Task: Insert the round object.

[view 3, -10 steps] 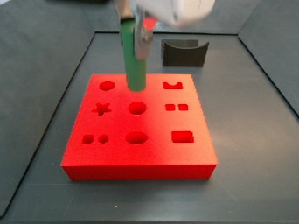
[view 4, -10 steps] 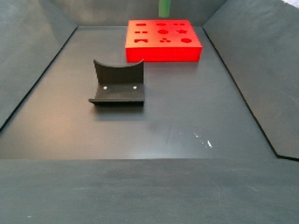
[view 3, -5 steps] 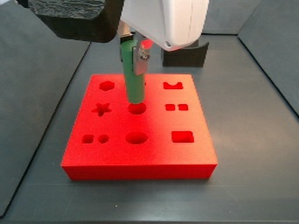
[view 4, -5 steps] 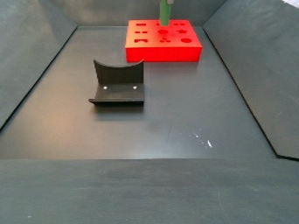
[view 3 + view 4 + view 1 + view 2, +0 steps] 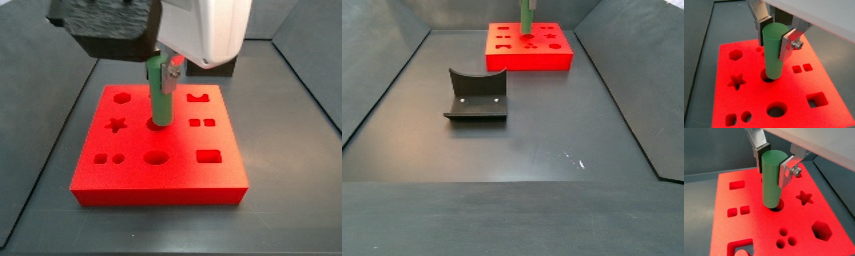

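Now green peg (image 5: pixel 772 52) lower than half second ago, tip just above centre round hole (image 5: pixel 158 124) of red block (image 5: pixel 160 190); my gripper (image 5: pixel 776 34) above block, clamping peg upright; insertion not yet begun.

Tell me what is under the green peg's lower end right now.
The green peg, clamped in the pincer, stands upright with its tip at the centre round hole of the red block. A dark crescent of that hole shows; its depth is hidden.

Even, bright overhead light; the red block (image 5: pixel 784 85) glows oversaturated in both wrist views. Faint glare specks mark the dark tabletop (image 5: pixel 572 158). Soft shadows; low resolution blurs fine detail.
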